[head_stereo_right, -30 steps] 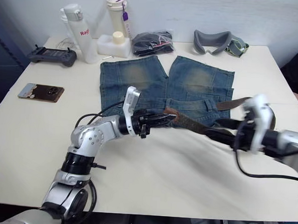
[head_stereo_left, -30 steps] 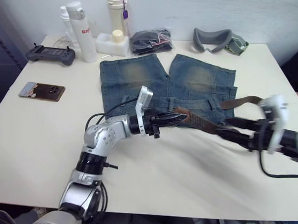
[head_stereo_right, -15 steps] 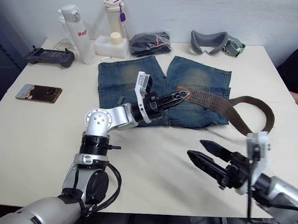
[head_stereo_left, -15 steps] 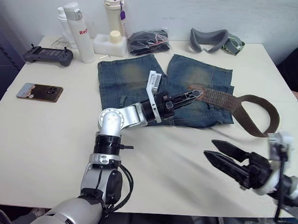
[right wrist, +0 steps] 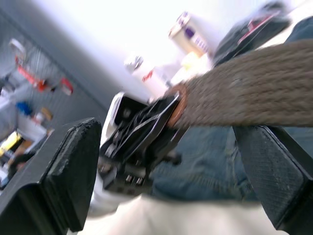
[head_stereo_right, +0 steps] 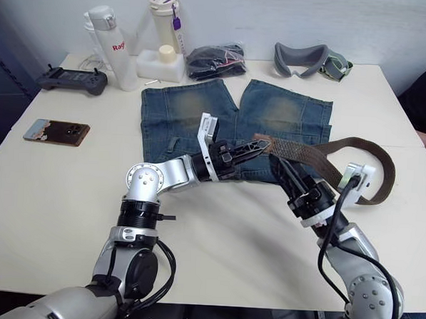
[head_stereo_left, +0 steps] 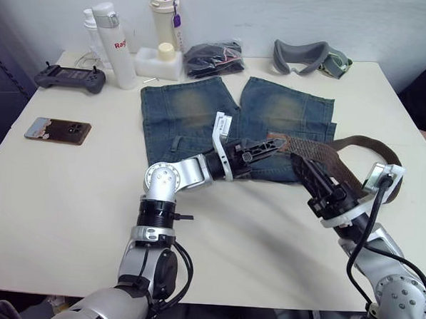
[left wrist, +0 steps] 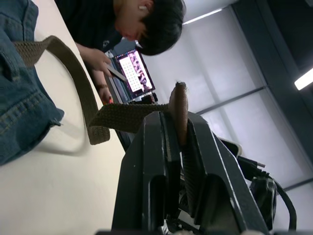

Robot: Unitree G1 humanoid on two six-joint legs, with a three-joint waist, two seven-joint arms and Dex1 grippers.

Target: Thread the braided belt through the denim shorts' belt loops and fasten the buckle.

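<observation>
The denim shorts [head_stereo_left: 236, 125] are spread flat on the table [head_stereo_left: 68, 195], waistband toward the robot and legs toward the far edge. The left gripper [head_stereo_left: 269, 144] is held just above the waistband, its jaws clenched on the tip of the braided belt [head_stereo_left: 321, 147]; in the left wrist view the brown strap end [left wrist: 178, 110] is seen pinched between the two black fingers. From that grip the belt runs to the robot's right over the right side of the shorts, then curves in a loop on the table beyond the shorts' edge. The buckle cannot be made out. The right gripper [head_stereo_left: 315, 180] is raised close to the strap, just beside the left gripper, with its jaws released and spread; in the right wrist view the woven strap [right wrist: 254, 90] is seen crossing between the two separated pads [right wrist: 73, 171], which are not closed on it. Along the far edge of the table are seen two white bottles [head_stereo_left: 108, 43], a black bundled cloth [head_stereo_left: 215, 58] and a grey headset [head_stereo_left: 308, 56]; a black controller [head_stereo_left: 71, 77] and a phone [head_stereo_left: 59, 130] lie on the robot's left.
</observation>
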